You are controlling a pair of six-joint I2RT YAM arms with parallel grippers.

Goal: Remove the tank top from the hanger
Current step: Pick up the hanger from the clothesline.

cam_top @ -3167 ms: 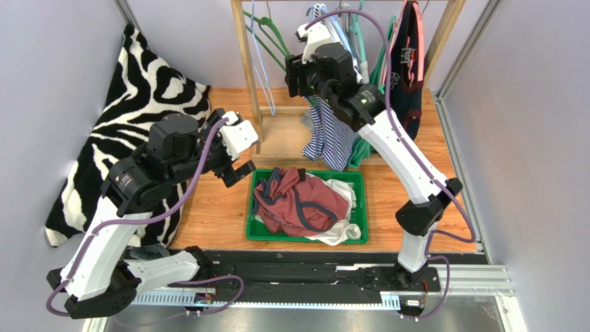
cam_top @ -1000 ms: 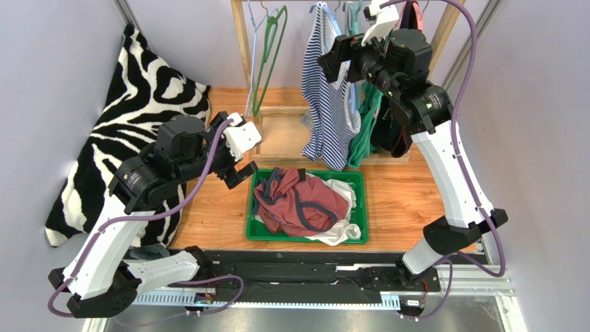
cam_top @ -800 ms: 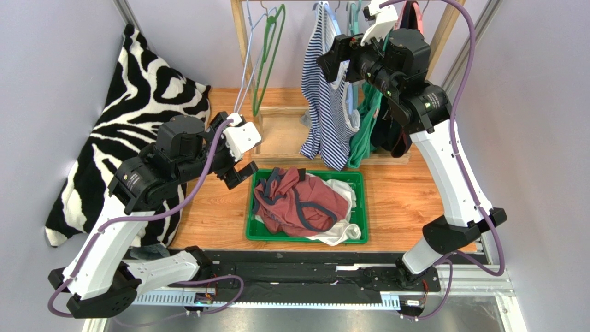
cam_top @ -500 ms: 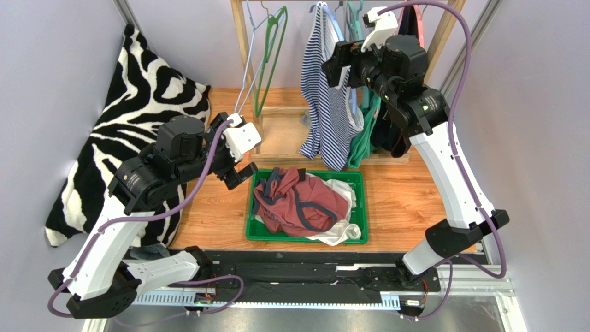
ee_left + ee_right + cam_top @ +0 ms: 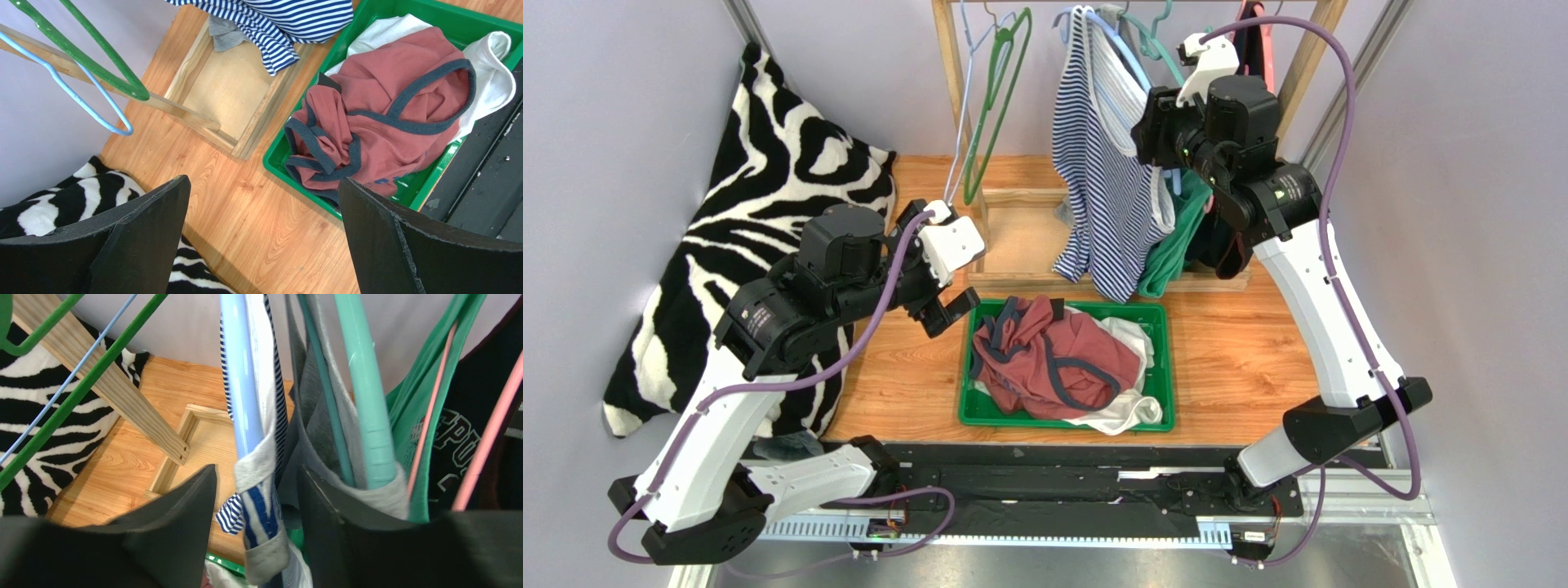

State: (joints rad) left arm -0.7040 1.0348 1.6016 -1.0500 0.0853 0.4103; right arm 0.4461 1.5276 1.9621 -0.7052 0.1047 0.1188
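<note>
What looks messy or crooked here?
The striped tank top hangs crooked. Its strap is bunched at the end of the blue hanger, between the fingers of the right gripper. In the green bin, clothes lie crumpled, and a white garment droops over the rim.

White links (image 5: pixel 1320 306), black joint housings (image 5: pixel 836 245) and purple cables (image 5: pixel 768 388) are seen; the left gripper (image 5: pixel 261 190) and right gripper (image 5: pixel 258 478) are matte black.

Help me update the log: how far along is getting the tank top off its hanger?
Done: nothing yet; the striped tank top hangs on its blue hanger. In hand: the right gripper straddles a strap and the hanger arm, jaws apart. Remaining: grip, slip straps off. The left gripper hovers open.
</note>
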